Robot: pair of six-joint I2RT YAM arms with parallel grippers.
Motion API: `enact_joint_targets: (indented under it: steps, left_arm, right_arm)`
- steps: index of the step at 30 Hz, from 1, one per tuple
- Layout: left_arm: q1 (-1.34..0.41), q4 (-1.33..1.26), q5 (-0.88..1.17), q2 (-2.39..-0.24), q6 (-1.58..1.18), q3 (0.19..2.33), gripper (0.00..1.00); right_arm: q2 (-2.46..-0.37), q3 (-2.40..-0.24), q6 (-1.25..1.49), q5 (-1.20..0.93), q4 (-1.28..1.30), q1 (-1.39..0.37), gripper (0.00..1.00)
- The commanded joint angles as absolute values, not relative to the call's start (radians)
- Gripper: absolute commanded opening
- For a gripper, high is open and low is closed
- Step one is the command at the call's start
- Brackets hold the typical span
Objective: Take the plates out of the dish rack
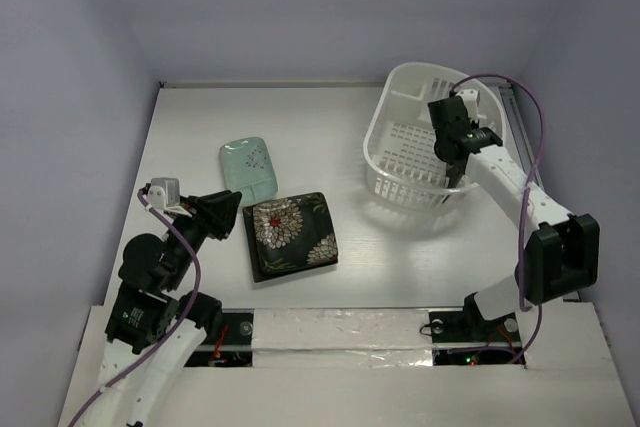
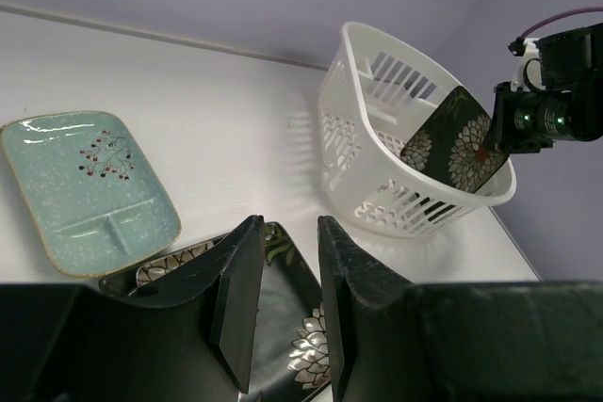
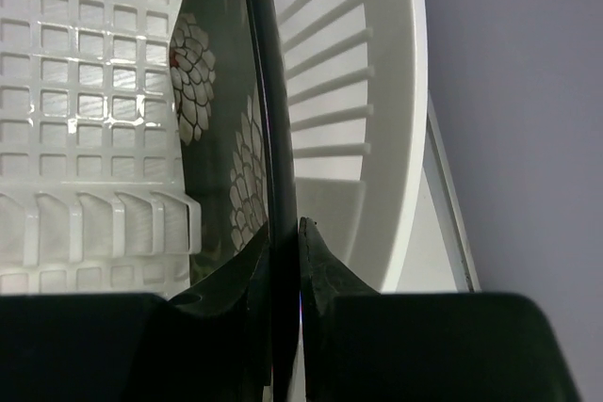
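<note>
The white dish rack (image 1: 405,97) stands at the back right. Inside it a black flower plate (image 2: 455,141) stands on edge, and my right gripper (image 1: 455,159) is shut on its rim. In the right wrist view both fingers (image 3: 320,270) press that plate (image 3: 212,101) from either side. A mint-green speckled plate (image 1: 250,169) lies flat left of centre. A second black flower plate (image 1: 290,235) lies flat in front of it. My left gripper (image 1: 215,215) hovers at this plate's left edge, its jaws a little apart with nothing between them (image 2: 287,303).
White walls close the table on the left, back and right. A metal rail (image 1: 515,107) runs along the right edge behind the dish rack. A taped strip (image 1: 340,329) crosses the near edge between the arm bases.
</note>
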State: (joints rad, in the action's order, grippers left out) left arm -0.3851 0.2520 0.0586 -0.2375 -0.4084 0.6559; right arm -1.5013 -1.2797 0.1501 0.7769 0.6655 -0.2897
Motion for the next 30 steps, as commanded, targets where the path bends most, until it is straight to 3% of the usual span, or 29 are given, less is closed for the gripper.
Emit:
enact_joint_targets:
  steps: [1, 17, 30]
  left_arm:
    - [-0.390, 0.221, 0.055, -0.233, -0.411, 0.663, 0.26]
    - [-0.390, 0.218, 0.058, -0.247, -0.413, 0.660, 0.26]
    - [-0.390, 0.215, 0.058, -0.265, -0.414, 0.657, 0.30]
  right_arm:
    - [-1.398, -1.276, 0.068, 0.913, 0.565, -0.302, 0.00]
    - [-1.198, -1.255, 0.052, 0.997, 0.403, -0.348, 0.00]
    - [-1.008, -1.319, 0.184, 0.640, 0.383, -0.569, 0.00]
